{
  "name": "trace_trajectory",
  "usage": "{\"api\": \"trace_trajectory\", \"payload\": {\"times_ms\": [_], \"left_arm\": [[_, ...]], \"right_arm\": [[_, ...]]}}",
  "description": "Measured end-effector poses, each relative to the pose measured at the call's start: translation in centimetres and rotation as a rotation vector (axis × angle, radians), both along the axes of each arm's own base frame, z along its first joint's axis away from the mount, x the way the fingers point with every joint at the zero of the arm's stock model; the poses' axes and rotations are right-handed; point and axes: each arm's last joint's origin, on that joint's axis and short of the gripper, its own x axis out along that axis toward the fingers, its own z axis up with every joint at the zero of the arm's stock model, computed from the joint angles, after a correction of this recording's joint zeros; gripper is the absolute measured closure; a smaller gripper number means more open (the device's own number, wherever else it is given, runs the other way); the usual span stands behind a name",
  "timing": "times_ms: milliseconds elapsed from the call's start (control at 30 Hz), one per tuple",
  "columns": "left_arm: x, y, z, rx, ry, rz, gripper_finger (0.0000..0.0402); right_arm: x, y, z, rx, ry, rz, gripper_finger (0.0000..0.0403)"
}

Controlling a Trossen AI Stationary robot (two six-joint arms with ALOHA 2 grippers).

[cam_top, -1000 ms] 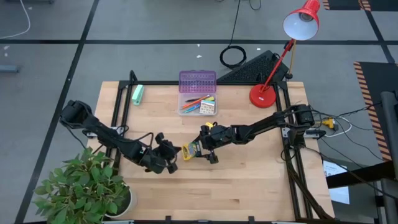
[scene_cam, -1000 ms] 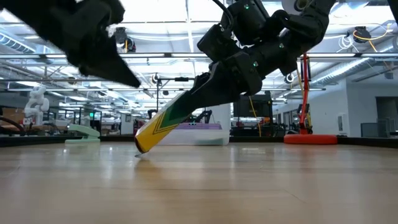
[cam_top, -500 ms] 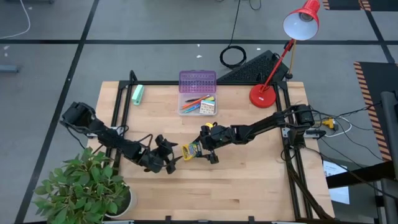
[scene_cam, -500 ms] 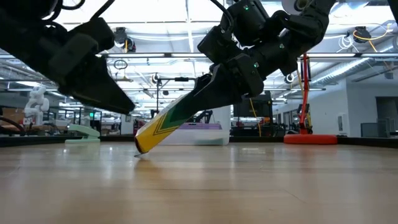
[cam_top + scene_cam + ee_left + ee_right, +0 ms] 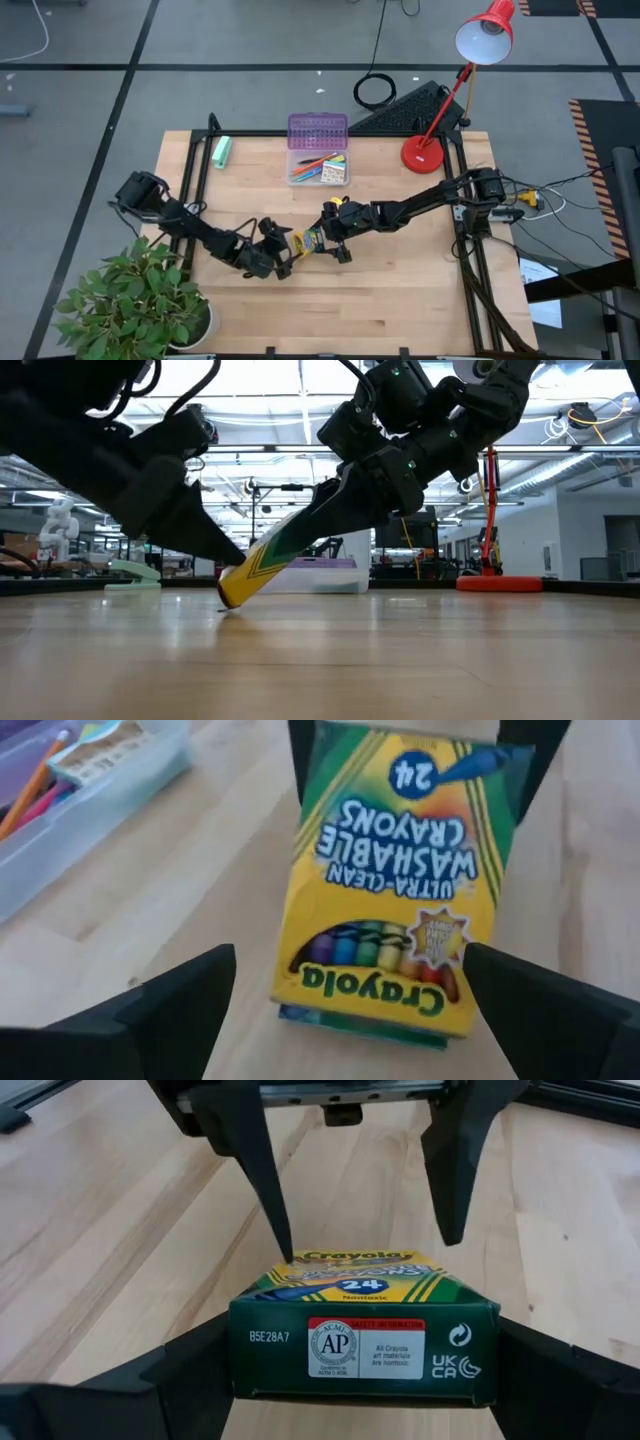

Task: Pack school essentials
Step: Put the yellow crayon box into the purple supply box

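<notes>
Right gripper (image 5: 322,240) clamped the tilted crayon box (image 5: 305,241); left gripper (image 5: 282,252) stood spread around its low end. Light, crushable card, best gripped across narrow edges

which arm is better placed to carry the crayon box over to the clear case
Right. The right gripper is shut on the crayon box, tilted with one end on the table. The left gripper is open around that low end, gripping nothing. The clear case lies beyond.

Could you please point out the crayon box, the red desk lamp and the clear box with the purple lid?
crayon box (image 5: 392,890): left wrist view, printed front.
red desk lamp (image 5: 423,154): high view, round base.
clear box with the purple lid (image 5: 318,130): high view, opened lid.
</notes>
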Motion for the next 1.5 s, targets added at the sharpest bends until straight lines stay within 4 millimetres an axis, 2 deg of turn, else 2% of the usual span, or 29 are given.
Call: {"api": "trace_trajectory", "payload": {"times_ms": [200,300,467,800,967,1067,1167,1267,1500], "left_arm": [[0.1,-0.1,0.1,0.063,0.02,-0.063,0.002],[0.2,-0.4,0.2,-0.017,0.028,-0.134,0.0019],[-0.2,-1.3,0.4,-0.072,0.006,-0.143,0.0019],[-1.0,-2.7,1.1,0.262,-0.027,-0.078,0.0018],[-0.1,-3.4,1.1,0.308,-0.012,-0.085,0.0018],[1.1,-4.4,1.0,0.399,0.028,-0.108,0.0018],[1.9,-5.0,0.7,0.521,0.078,-0.056,0.0018],[2.5,-5.3,0.6,0.57,0.102,-0.02,0.0018],[3.3,-4.6,-0.3,0.515,0.107,0.048,0.0018]], "right_arm": [[0.0,0.0,0.0,0.0,0.0,0.0,0.0058],[0.0,0.0,0.0,0.0,-0.001,0.001,0.0058],[0.0,0.0,0.0,0.003,0.0,-0.002,0.0058],[0.1,-0.1,0.1,0.051,0.004,-0.077,0.0058],[0.1,-0.3,0.1,0.102,0.009,-0.168,0.0058],[0.2,-0.4,0.2,0.152,-0.001,-0.234,0.0058],[0.2,-0.4,0.3,0.211,-0.005,-0.264,0.0058],[0.3,-0.4,0.4,0.298,-0.001,-0.31,0.0058],[0.4,-0.4,0.6,0.444,-0.001,-0.385,0.0058]]}}
